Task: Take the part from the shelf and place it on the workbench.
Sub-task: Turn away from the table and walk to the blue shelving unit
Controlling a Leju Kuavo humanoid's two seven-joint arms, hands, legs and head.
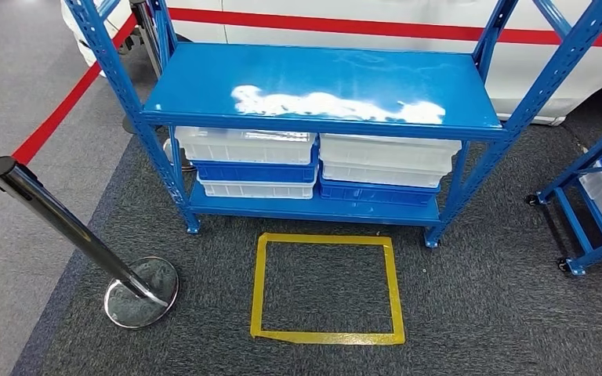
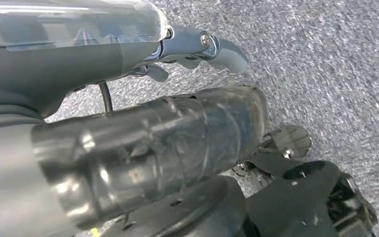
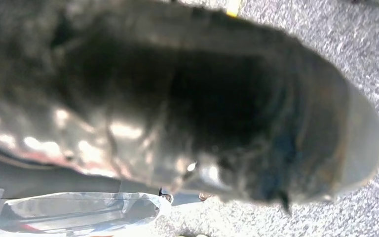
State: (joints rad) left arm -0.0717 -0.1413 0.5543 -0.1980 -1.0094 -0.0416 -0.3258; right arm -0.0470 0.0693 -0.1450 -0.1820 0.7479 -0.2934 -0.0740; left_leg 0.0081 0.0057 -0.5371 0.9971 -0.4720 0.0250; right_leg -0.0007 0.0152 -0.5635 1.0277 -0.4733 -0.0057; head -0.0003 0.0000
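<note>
**Head view.** I am facing the blue shelf (image 1: 321,78). Its top deck carries only glare. On the lower deck, stacked white and blue bins (image 1: 247,146) sit side by side in two piles. I cannot tell where the part is. From this angle the bins' insides are hidden, so my judgement is that it lies in one of them. For the same reason I cannot report its heading or long axis, and that must be settled before any grasp.

A yellow tape square (image 1: 396,290) marks the carpet just in front of the shelf. A chrome stanchion (image 1: 70,227) with a red belt (image 1: 59,113) stands to my left, and a second blue cart (image 1: 596,196) to my right.

Risks, as I judge them:
- Reaching blind into a bin under the low top deck could strike an arm on the deck edge.
- It could also close the hand on a part lying the wrong way.
- Pulling a lower bin could upset the ones stacked on it.
- Turning away afterwards, I could clip the stanchion or the cart.

**Left wrist view.** The left hand (image 2: 143,138) hangs over grey carpet (image 2: 325,59). The thumb and the fingers (image 2: 227,52) stand apart with nothing between them, so the hand is empty and slack.

**Right wrist view.** The right hand (image 3: 187,98) is a dark blur close to the lens. I cannot tell whether it is spread or curled. Nothing shows it holding anything, but I would not rely on that.
</note>
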